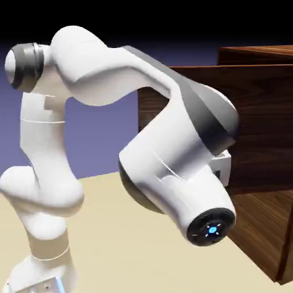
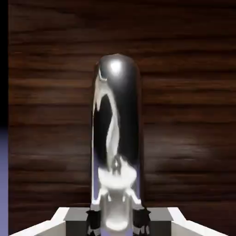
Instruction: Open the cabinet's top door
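Handle (image 2: pixel 116 138): silver bar, frame centre, running up from the fingertips.
Gripper (image 2: pixel 116 220): jaws pinching the handle, ready to pull.
Top door (image 1: pixel 252 131): swung out at right, probably partly open.

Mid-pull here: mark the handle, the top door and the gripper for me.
handle (image 2: pixel 117 138), hand view: middle of the silver bar.
top door (image 2: pixel 184 92), hand view: bare wood panel right of the handle.
gripper (image 2: pixel 118 220), hand view: between the fingertips, jaws shut on the handle.
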